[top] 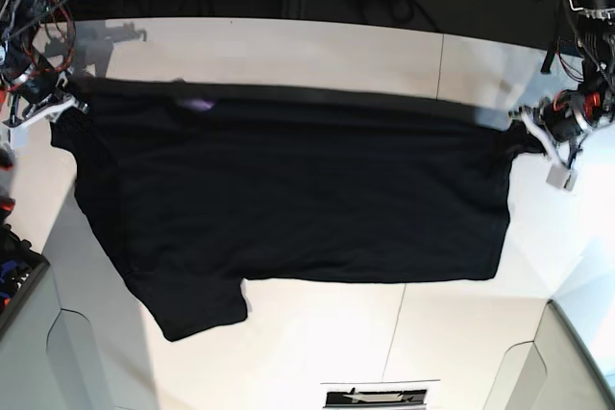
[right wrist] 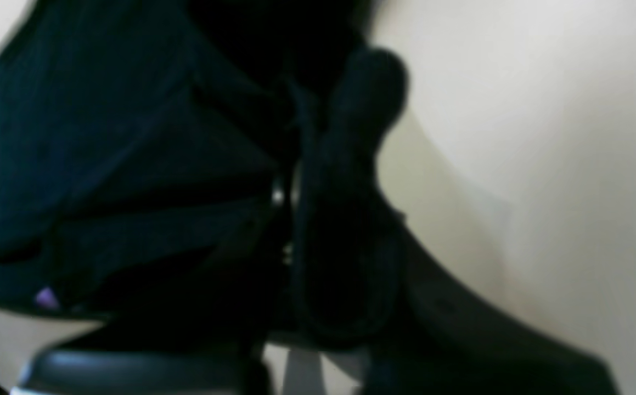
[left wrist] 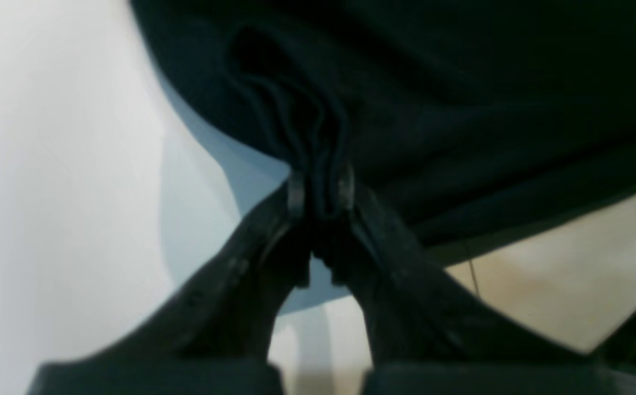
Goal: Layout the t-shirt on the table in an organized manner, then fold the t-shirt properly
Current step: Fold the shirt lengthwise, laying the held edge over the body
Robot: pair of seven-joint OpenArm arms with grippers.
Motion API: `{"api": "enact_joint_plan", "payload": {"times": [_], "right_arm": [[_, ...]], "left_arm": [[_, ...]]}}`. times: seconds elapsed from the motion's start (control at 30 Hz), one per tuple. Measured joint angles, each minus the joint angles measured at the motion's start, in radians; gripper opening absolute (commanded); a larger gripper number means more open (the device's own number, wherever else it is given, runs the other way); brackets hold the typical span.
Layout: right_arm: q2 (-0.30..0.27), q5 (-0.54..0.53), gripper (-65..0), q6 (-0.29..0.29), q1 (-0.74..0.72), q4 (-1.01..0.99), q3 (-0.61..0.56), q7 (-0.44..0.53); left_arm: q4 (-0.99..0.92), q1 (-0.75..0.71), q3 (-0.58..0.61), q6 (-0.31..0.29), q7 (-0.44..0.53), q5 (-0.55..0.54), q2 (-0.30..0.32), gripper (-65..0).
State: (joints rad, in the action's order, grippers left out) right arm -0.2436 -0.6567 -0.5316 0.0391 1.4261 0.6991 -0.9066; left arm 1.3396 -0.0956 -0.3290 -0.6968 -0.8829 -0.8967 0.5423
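One t-shirt (top: 288, 199), black, short-sleeved, held stretched wide above one table (top: 317, 55), its top edge pulled nearly straight between two grippers. One small purple label (top: 199, 103) shows near that top edge toward the left side of the base view; the same purple spot (right wrist: 47, 298) appears low in the right wrist view, blurred. One sleeve (top: 197, 309) hangs down at the lower left of the base view, over the near part of the table; the rest of the lower hem runs roughly level across to the right. Two grippers, one per arm. Left gripper (left wrist: 320, 192), at the table's right edge in the base view (top: 524, 136): jaws drawn together and clamped on a bunched fold of the black cloth, several gathered pleats rising from between the fingertips (left wrist: 296, 192). Right gripper (right wrist: 296, 181), at the table's left edge in the base view (top: 72, 108): picture dark and blurred, jaws close together with black fabric bunched against them, so it grips the shirt's other upper corner. One thin dark seam line (top: 442, 64) crosses the white tabletop toward its far right part.
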Motion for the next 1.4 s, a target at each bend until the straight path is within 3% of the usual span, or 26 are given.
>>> {"api": "enact_joint_plan", "payload": {"times": [0.23,0.53,0.67,0.77,0.83,1.17,1.4], "right_arm": [[-0.033,-0.004,-65.0,-0.001,0.150,0.148,0.005,-0.013],[-0.039,-0.005,-65.0,0.000,0.230,0.179,0.005,-0.012],[-0.039,-0.004,-65.0,0.000,0.229,0.179,0.005,-0.011],[-0.039,0.000,-39.3,0.001,0.229,0.179,0.005,-0.010],[-0.040,-0.003,-30.9,0.001,0.229,0.179,0.006,-0.006],[-0.072,-0.009,-30.3,0.001,0.215,0.194,0.049,0.017],[-0.137,0.043,-30.3,0.012,0.055,0.187,0.080,0.101]], "left_arm": [[0.160,-0.158,-0.003,-0.002,0.013,-0.002,-0.005,-65.0],[0.172,-0.235,-0.011,-0.002,0.005,-0.044,-0.005,-65.0],[0.172,-0.234,-0.011,-0.001,0.004,-0.048,-0.005,-39.2],[0.172,-0.234,-0.013,0.000,0.003,-0.057,-0.004,-35.9],[0.172,-0.234,-0.013,0.000,0.004,-0.071,-0.005,-35.9],[0.172,-0.234,-0.155,0.000,-0.109,-0.233,-0.004,-35.9],[0.174,-0.233,-0.206,0.000,-0.105,-0.280,0.039,-35.9]]}}
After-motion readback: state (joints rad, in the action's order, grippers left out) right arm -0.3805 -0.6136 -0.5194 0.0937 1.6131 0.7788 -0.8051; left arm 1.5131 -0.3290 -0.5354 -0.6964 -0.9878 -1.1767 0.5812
